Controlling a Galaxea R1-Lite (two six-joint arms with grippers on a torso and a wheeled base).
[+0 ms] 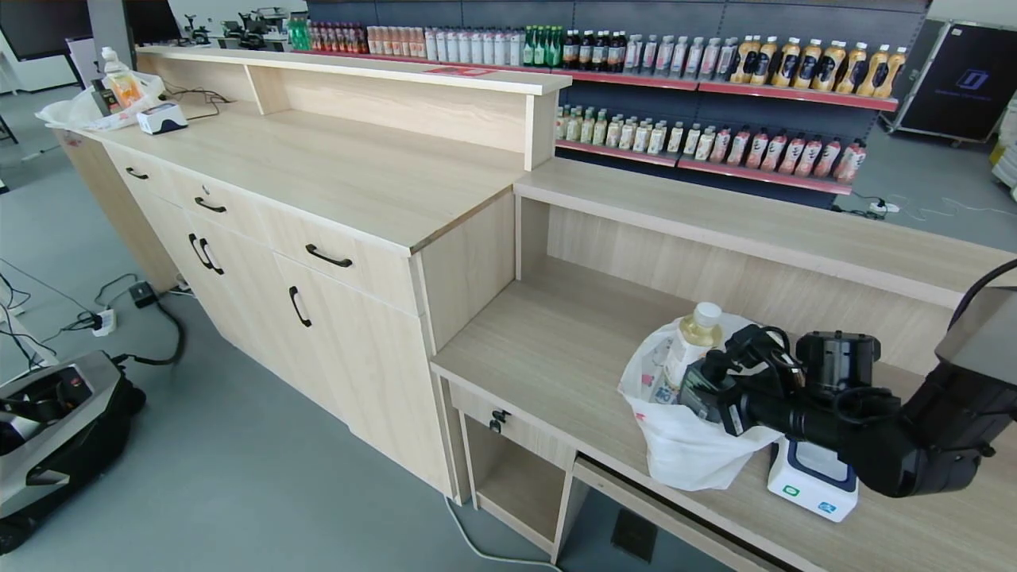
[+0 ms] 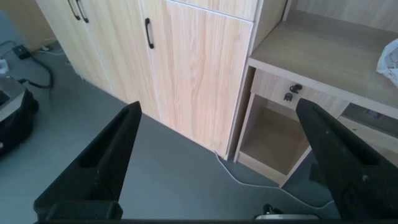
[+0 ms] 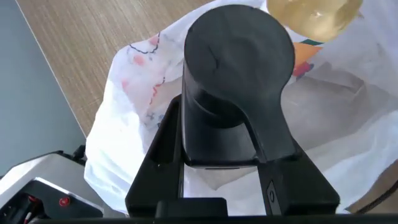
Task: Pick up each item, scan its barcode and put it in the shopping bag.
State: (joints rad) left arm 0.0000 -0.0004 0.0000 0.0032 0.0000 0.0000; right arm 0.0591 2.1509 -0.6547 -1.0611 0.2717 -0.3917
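A white shopping bag (image 1: 683,445) stands on the low wooden desk (image 1: 556,357), with a pale-capped drink bottle (image 1: 691,342) upright inside it. My right gripper (image 1: 699,389) hangs at the bag's mouth, shut on a black cylindrical item (image 3: 239,74). In the right wrist view that item sits over the open bag (image 3: 137,81), beside the bottle's body. A white and blue barcode scanner (image 1: 814,477) rests on the desk just right of the bag, partly behind my arm. My left gripper (image 2: 217,109) is open and empty, high over the grey floor in front of the cabinets.
A taller counter (image 1: 334,167) with drawers and doors stands to the left, carrying another scanner (image 1: 161,117) and a bag with a bottle (image 1: 119,79) at its far end. Shelves of drinks (image 1: 715,63) line the back. Cables (image 1: 119,318) lie on the floor.
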